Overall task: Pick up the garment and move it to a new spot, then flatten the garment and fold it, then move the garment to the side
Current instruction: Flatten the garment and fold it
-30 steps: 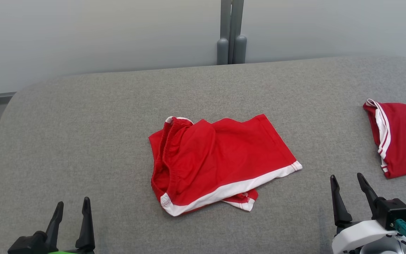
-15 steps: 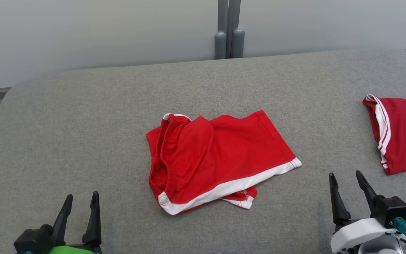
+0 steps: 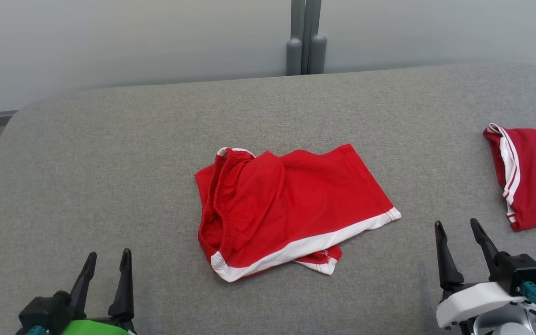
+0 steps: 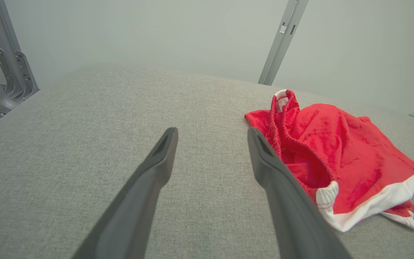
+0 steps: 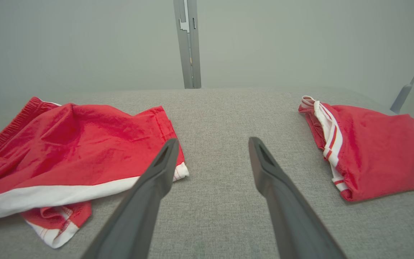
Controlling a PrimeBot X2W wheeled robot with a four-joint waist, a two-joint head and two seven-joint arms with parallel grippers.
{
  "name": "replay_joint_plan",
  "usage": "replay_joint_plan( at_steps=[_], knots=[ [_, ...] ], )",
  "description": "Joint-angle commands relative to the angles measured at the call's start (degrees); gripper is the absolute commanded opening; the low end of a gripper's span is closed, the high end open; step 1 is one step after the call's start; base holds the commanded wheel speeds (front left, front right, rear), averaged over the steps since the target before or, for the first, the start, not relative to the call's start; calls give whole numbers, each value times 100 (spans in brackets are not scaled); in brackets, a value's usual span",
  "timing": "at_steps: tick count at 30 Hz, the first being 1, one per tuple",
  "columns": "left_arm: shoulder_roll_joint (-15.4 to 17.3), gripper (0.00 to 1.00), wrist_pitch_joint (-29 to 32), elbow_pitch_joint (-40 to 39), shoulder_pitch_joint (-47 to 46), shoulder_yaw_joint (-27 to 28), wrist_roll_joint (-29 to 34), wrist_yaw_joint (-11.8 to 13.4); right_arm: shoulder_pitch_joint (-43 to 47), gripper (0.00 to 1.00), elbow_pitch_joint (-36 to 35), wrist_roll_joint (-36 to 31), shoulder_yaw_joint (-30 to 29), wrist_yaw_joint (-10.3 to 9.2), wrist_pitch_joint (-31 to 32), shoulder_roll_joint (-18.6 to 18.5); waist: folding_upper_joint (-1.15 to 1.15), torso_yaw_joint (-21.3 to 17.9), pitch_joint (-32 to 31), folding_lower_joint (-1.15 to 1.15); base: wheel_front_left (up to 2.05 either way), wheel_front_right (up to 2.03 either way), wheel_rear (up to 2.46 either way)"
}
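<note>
Left hand [image 3: 109,253] stands wide open and holds nothing. Compared with one second ago, it has come a little forward and inward in the head view, toward the near left side of the garment [image 3: 291,209]. Right hand [image 3: 455,222] is also fully open and empty, and it has hardly moved. Part of the shift belongs to the camera, because the far edge of the counter [image 3: 110,163] and the grey post [image 3: 306,37] behind it sit differently too. The real advance of the left hand is therefore small.

The garment has not changed. It is a pair of red shorts with a white hem band, lying crumpled in the middle of the counter. Its elastic waistband is bunched on the robot's left side, and a second hem shows from under the near edge. Neither hand touches it. In the left wrist view the waistband lies ahead and to the right of the fingers. In the right wrist view the white-banded corner lies just beside the left finger.

Another red garment [image 3: 535,177] with white stripes lies at the right edge of the counter, well apart.

I judge that the pick-up is only beginning. The left hand seems to open the approach, and lifting, flattening and folding all remain to be done.
</note>
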Motion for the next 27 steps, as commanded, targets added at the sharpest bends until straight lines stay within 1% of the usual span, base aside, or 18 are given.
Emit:
replay_joint_plan(
  at_steps=[1, 2, 3, 5, 6, 8, 10, 15, 17, 19, 22, 27],
  knots=[
    [37, 100, -26, -26, -107, -10, -14, -16, -77, 100, -17, 56, -1, -4, -15, -16, 0, 6, 18, 0, 0, 0, 0],
    [86, 100, -25, -16, -152, -172, -72, -16, -140, 100, 139, 182, 90, -4, -15, -64, 0, 13, 63, 0, 0, 0, 0],
    [86, 100, -25, -16, -152, -172, -72, -16, -140, 100, 139, 182, 90, -4, -15, -64, 0, 13, 63, 0, 0, 0, 0],
    [182, 100, 171, -39, -276, -394, -151, -16, -317, 100, 387, 267, 275, -6, -2, -280, 0, 18, 130, 0, 0, 0, 0],
    [214, 100, 343, -74, -351, -482, -215, -16, -469, 100, 478, 343, 372, -5, 107, -375, 0, 18, 171, 0, 0, 0, 0],
    [304, 100, 820, -148, -478, -605, -302, -16, -768, 100, 564, 480, 704, -2, 506, -637, 0, 12, 259, 0, 0, 0, 0],
    [260, 100, 1350, -372, -596, -727, -453, -5, -1040, 100, 513, 665, 1040, -2, 959, -958, 0, 10, 336, 0, 0, 0, 0],
    [298, 100, 2509, -1277, -697, -1016, -641, 138, -1586, 100, 273, 1217, 1828, -2, 2106, -1678, 0, 13, 533, 0, 0, 0, 0],
    [338, 100, 2897, -1615, -640, -1125, -712, 186, -1705, 100, 201, 1406, 2033, -2, 2471, -1883, 0, 26, 607, 0, 0, 0, 0],
    [387, 100, 3241, -1914, -584, -1206, -753, 242, -1815, 100, 127, 1579, 2200, -2, 2783, -2049, 0, 35, 699, 0, 0, 0, 0],
    [487, 100, 3587, -2242, -560, -1280, -775, 307, -1931, 100, 105, 1772, 2361, -3, 3057, -2195, 0, 51, 841, 0, 0, 0, 0],
    [544, 100, 3865, -2406, -596, -1332, -817, 383, -2148, 100, 251, 1895, 2584, -3, 3191, -2249, 0, 68, 1029, 0, 0, 0, 0]
  ],
)
